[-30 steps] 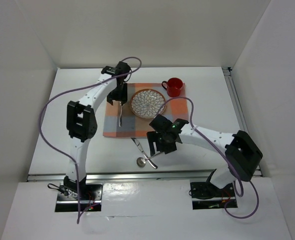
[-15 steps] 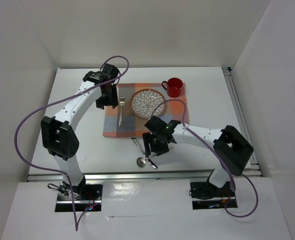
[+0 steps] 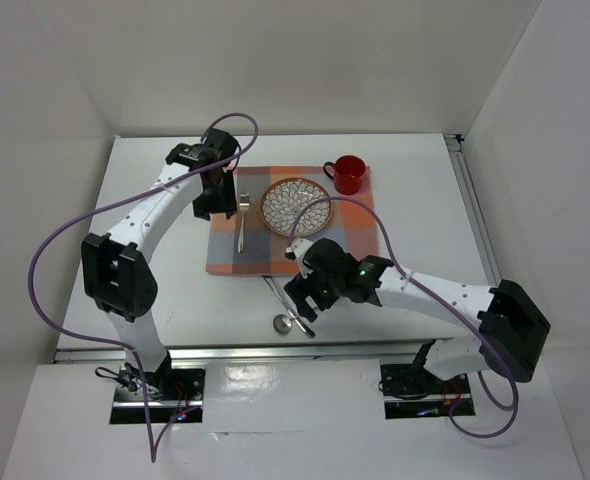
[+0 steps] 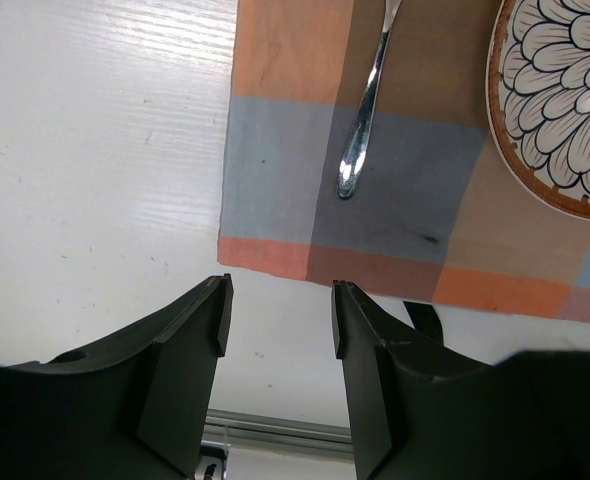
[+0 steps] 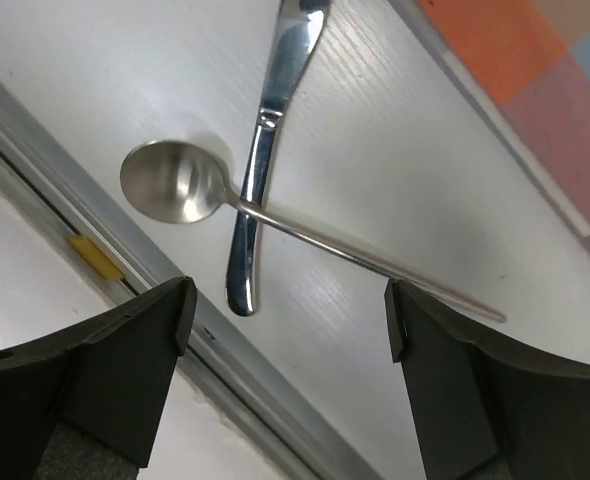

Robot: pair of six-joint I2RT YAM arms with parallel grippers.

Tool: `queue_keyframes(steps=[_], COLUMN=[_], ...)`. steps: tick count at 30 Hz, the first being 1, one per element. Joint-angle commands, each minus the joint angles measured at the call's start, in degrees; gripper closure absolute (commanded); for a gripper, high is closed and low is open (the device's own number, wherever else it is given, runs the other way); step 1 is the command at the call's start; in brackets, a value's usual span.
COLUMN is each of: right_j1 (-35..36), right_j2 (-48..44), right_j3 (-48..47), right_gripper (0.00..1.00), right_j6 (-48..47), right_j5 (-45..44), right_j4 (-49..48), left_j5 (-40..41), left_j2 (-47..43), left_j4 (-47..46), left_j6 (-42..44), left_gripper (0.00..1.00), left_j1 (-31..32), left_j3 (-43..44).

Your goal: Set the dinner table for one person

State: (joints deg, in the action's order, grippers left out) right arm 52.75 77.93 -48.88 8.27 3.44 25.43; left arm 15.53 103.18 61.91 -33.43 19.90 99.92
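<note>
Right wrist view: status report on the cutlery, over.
Left pincer open, empty. Right pincer open, over crossed spoon and knife on dinner table. Fork on mat. Crossing may hinder pick.

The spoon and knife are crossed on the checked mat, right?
No. The spoon and knife are crossed, but on the white table, just off the mat. The right wrist view shows it.

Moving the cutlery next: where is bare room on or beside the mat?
Bare: right strip of the mat between plate and edge, nearer than the mug; the table right of the mat. Crowded: the fork fills the left strip; knife and spoon lie crossed off the mat's near edge, under the right gripper.
</note>
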Motion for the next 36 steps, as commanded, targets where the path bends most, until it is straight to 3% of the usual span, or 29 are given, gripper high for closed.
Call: queue_keyframes(steps=[1,8,11,15,21,36], right_j1=[1.2,1.2,0.7,0.7,0.7,-1.9], right_j2=[-3.5,4.8,5.6,4.2,5.3,10.5], right_j3=[1.6,-3.3,-1.5,0.7,4.1,6.9], right_gripper=[0.11,0.13,0.17,0.36,0.49,0.51], right_j6=[-13.3,-29.1,-33.9,-33.9,-35.2,-36.7], right_j5=[-2.9,5.4,11.0,11.2,8.7,8.1], right_j4=[-7.1,0.1,-3.4,-8.6,-11.2,-15.2], left_j5=[-0.8,-2.3,-2.3,-1.0,-0.5,0.7], left_j2=[-3.2,-3.7,-3.7,-3.7,-3.7,-3.7], left_j4=[-0.6,-1.6,-1.6,-1.6,-1.6,-1.6], left_j6=[-0.9,-1.5,-1.5,-1.5,-1.5,-2.0], left_gripper=[0.39,0.39,0.39,0.39,0.39,0.39], left_j1=[0.1,0.1,0.1,0.1,0.1,0.1], left_j3=[-1.1,-2.5,-3.2,-3.8,-4.4,-6.1])
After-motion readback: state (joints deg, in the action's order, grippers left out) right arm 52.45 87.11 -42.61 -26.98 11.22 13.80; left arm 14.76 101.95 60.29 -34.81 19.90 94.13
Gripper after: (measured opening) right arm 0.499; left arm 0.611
